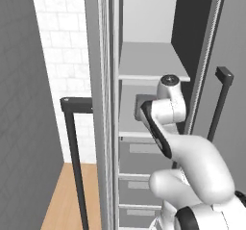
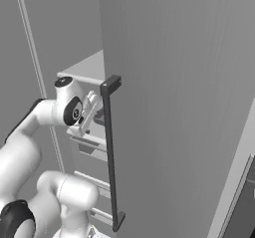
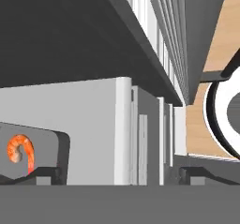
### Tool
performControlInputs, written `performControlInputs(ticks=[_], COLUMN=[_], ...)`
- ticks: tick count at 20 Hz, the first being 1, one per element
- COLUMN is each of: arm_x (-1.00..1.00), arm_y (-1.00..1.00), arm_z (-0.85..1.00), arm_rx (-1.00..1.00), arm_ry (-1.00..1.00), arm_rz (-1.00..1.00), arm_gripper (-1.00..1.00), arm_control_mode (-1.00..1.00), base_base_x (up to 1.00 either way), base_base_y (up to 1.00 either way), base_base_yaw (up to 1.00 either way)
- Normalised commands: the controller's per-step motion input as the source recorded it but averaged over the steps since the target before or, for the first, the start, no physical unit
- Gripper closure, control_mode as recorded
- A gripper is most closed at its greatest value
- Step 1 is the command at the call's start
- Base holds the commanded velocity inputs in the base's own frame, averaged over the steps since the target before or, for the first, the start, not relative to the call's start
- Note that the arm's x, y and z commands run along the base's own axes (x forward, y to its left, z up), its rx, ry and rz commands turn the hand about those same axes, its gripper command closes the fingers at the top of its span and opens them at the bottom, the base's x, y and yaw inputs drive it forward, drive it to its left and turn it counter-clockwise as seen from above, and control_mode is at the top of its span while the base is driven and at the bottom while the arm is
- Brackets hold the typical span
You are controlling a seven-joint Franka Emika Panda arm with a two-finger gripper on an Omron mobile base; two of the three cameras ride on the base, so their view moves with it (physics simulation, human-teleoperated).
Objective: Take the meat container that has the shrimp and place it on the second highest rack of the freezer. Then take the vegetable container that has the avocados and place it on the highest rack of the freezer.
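Observation:
The freezer (image 1: pixel 144 22) stands open in front of me, and my arm reaches into it at the height of the second highest rack (image 1: pixel 126 129). A dark meat container (image 3: pixel 49 145) carries the orange shrimp (image 3: pixel 21 153) and lies at the left of the hand view. In the left base view the meat container (image 1: pixel 143 108) sits on that rack, just ahead of my hand. My gripper (image 3: pixel 119 175) is open, with nothing between its fingertips (image 3: pixel 47 174); the container lies outside its left tip. The highest rack (image 1: pixel 149 60) is bare. The vegetable container with the avocados is out of view.
The freezer door (image 2: pixel 174 107) hangs open to my left; the door to my right is shut, its long dark bar handle (image 2: pixel 110 152) close beside my hand. Grey drawers (image 1: pixel 139 149) fill the cabinet below the racks. A second dark handle (image 1: pixel 74 142) and wooden floor (image 1: pixel 72 195) lie to the left.

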Motion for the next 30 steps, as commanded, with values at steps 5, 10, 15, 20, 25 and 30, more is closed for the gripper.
performControlInputs(ticks=[5,10,15,20,25,30], arm_x=[-0.78,-0.69,-0.65,-0.51,-0.65,-0.46], arm_y=[-0.03,-0.02,0.00,0.00,0.00,0.00], arm_z=[0.56,0.45,0.52,0.50,0.16,0.00], arm_rx=[0.00,0.00,-0.06,-0.12,-0.09,0.00], arm_ry=[0.11,0.09,0.05,0.09,0.05,0.00], arm_rz=[0.14,0.27,0.31,0.26,0.41,0.51], arm_gripper=[-1.00,-1.00,-1.00,-1.00,-1.00,-1.00], arm_control_mode=[-1.00,-1.00,-1.00,-1.00,-1.00,-1.00], base_base_x=[0.00,0.00,0.00,0.00,0.00,0.00], base_base_y=[0.00,0.00,0.00,0.00,0.00,0.00], base_base_yaw=[0.00,0.00,0.00,0.00,0.00,0.00])
